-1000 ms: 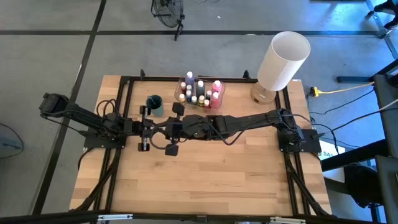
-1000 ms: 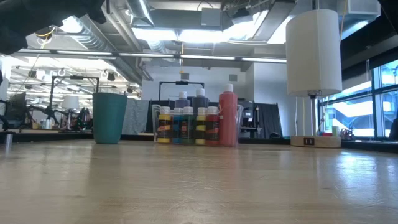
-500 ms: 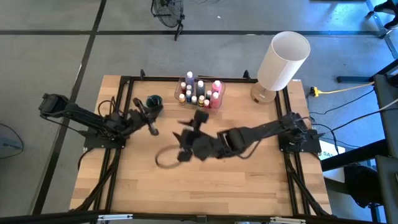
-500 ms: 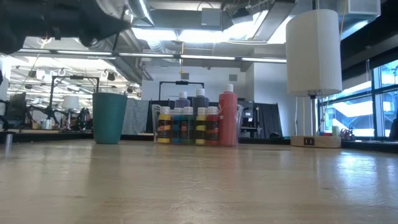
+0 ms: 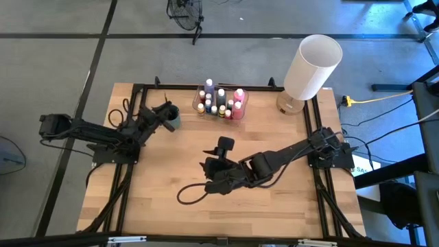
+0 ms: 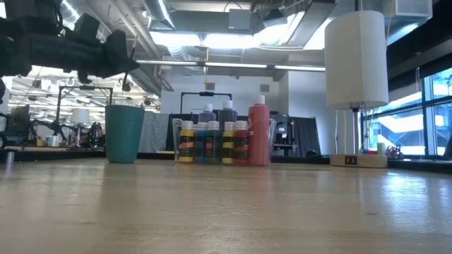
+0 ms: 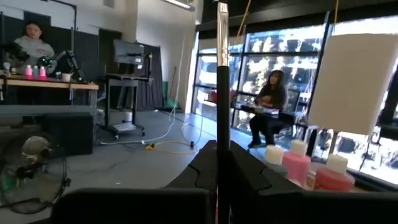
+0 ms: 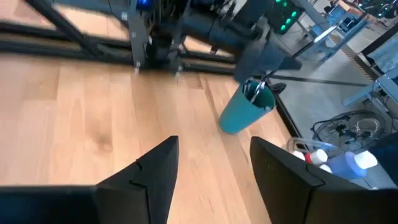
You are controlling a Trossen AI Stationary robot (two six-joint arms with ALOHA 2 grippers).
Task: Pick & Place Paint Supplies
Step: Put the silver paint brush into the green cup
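My left pincer (image 5: 167,110) is clamped on a thin paintbrush (image 7: 222,93), directly over the teal cup (image 5: 171,118). To do well: keep handle vertical, lower straight inside rim, then release. Right pincer (image 8: 208,168) hangs apart, well clear, mid-table.
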